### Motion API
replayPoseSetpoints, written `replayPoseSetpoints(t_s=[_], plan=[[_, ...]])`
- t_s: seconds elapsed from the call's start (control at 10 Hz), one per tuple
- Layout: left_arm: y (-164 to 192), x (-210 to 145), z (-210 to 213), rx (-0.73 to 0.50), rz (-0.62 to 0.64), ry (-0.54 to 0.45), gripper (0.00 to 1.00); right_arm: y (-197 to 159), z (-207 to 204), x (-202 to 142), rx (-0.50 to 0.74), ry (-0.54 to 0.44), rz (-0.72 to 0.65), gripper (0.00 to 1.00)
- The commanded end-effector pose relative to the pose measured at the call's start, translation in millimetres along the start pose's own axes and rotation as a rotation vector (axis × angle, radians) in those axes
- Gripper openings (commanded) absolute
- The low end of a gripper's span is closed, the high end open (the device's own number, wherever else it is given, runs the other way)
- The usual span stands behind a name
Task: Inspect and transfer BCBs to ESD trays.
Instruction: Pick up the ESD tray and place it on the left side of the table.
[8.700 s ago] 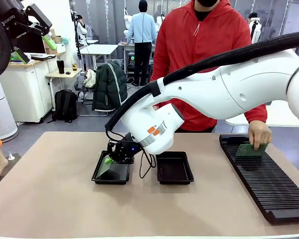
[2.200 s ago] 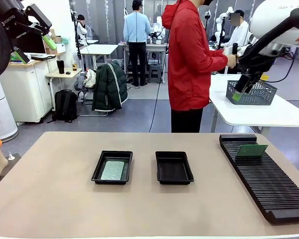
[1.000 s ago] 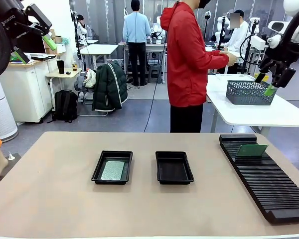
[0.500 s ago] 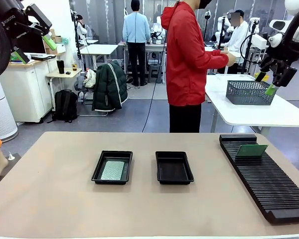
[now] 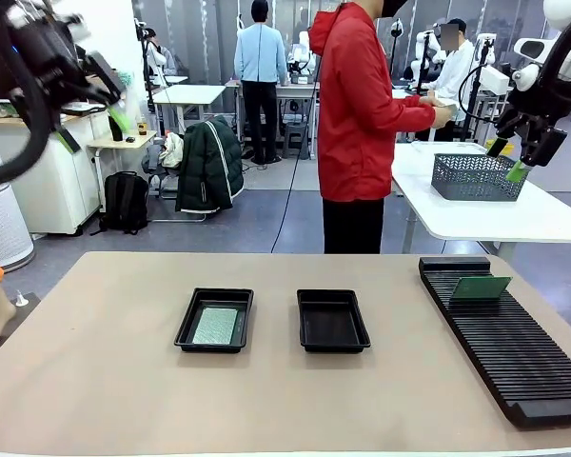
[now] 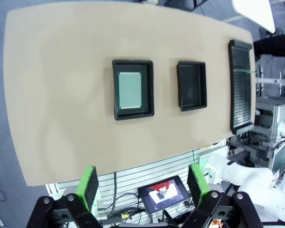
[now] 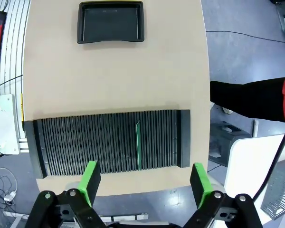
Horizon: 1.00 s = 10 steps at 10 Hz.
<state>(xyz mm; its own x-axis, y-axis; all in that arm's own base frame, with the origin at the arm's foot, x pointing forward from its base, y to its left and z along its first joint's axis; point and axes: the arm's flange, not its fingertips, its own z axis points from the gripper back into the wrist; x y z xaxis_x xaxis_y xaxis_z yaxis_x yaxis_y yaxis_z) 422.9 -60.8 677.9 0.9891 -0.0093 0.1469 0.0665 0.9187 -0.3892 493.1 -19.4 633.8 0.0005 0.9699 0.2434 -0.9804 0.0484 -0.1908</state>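
A: How far along is it?
B: One BCB (image 5: 215,326) is lying in the left ESD tray (image 5: 185,329), mid-surface. A second BCB (image 5: 482,287) is standing in the slotted rack (image 5: 514,367) by the right edge. The right ESD tray (image 5: 333,326) is sitting empty. The left end effector (image 6: 142,178) and right end effector (image 7: 145,178) are hanging spread, holding nothing.

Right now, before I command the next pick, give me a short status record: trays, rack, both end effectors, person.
left tray: holds a flat board
right tray: empty
rack: one upright board in a slot near the far end
left end effector: open, empty, high above the table
right end effector: open, empty, high, looking down on the rack
person: turned aside toward the mesh basket on a side table
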Motion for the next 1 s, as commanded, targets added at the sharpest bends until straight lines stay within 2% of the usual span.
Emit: replayPoseSetpoints(t_s=[0.0, 0.3, 0.6, 0.9], plan=[[3, 2, -48, 0.01, -0.036, 0.087, 1.0, 0, 0, -1, 0.001, 0.0, -0.002, 1.0], [7, 1, -121, 0.066, -0.069, 0.125, 1.0, 0, 0, -1, 0.001, 0.0, -0.002, 1.0], [10, 1, -190, 0.132, -0.055, 0.072, 1.0, 0, 0, -1, 0.001, 0.0, -0.002, 1.0], [21, 13, -256, 0.274, -0.039, 0.002, 1.0, 0, 0, -1, 0.001, 0.0, -0.002, 1.0]])
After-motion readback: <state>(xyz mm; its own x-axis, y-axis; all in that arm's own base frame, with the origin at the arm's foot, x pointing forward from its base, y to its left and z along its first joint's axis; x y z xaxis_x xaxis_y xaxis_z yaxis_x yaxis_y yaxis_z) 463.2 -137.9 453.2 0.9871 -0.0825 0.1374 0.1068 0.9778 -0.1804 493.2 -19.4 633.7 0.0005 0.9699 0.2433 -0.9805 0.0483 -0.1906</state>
